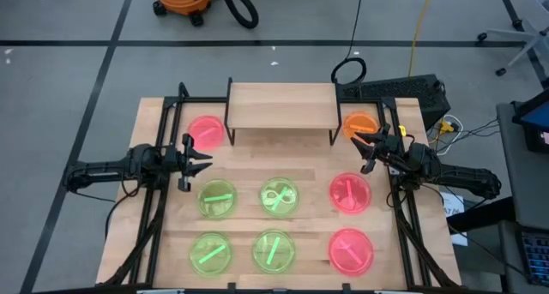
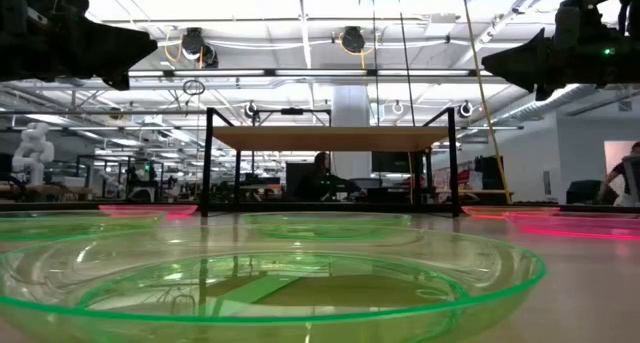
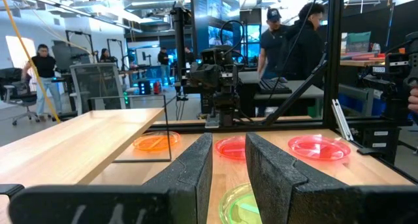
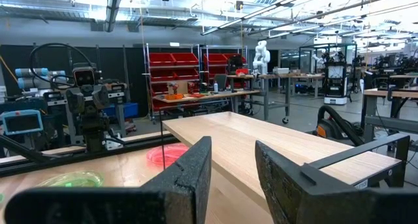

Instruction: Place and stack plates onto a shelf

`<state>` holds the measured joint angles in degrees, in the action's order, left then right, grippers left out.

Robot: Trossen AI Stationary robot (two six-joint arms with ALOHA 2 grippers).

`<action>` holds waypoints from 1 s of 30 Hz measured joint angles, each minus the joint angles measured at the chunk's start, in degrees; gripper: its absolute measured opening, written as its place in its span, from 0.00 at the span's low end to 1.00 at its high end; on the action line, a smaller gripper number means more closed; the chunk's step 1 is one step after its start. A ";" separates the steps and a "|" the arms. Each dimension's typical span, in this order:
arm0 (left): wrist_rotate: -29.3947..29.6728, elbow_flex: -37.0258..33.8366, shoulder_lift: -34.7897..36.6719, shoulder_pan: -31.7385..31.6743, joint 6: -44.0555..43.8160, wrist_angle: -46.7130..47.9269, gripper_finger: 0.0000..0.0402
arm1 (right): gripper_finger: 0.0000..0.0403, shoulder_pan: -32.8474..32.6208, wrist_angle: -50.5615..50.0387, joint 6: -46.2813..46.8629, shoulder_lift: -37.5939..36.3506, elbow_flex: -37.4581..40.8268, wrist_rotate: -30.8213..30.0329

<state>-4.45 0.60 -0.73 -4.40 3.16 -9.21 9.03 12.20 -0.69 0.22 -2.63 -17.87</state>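
The shelf, a light-wood board on thin black legs, stands at the table's far middle. A pink plate lies left of it and an orange plate right of it. Several green plates lie in two rows on the near half, with two pink plates at their right. My left gripper hovers open between the far pink plate and the nearest green plate. My right gripper hovers open between the orange plate and a pink plate. In both wrist views, left gripper and right gripper, the fingers hold nothing.
Black frame rails run along the table's left and right sides under the arms. A black device with cables sits at the far right corner. People stand in the room beyond the table. Bare wood shows between the plates and under the shelf.
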 joint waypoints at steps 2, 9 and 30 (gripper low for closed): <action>0.02 0.00 0.00 0.00 0.00 0.00 0.25 | 0.26 0.00 0.06 0.00 0.01 0.01 0.00; 0.01 0.00 -0.01 0.00 0.00 0.00 0.25 | 0.26 0.00 9.38 -4.56 0.07 0.00 -0.18; 0.00 0.00 0.00 0.00 0.00 0.09 0.25 | 0.26 -0.14 9.89 3.35 2.71 -0.87 7.59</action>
<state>-4.45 0.60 -0.73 -4.40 3.16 -9.12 8.89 22.09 2.66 2.93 -3.50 -10.28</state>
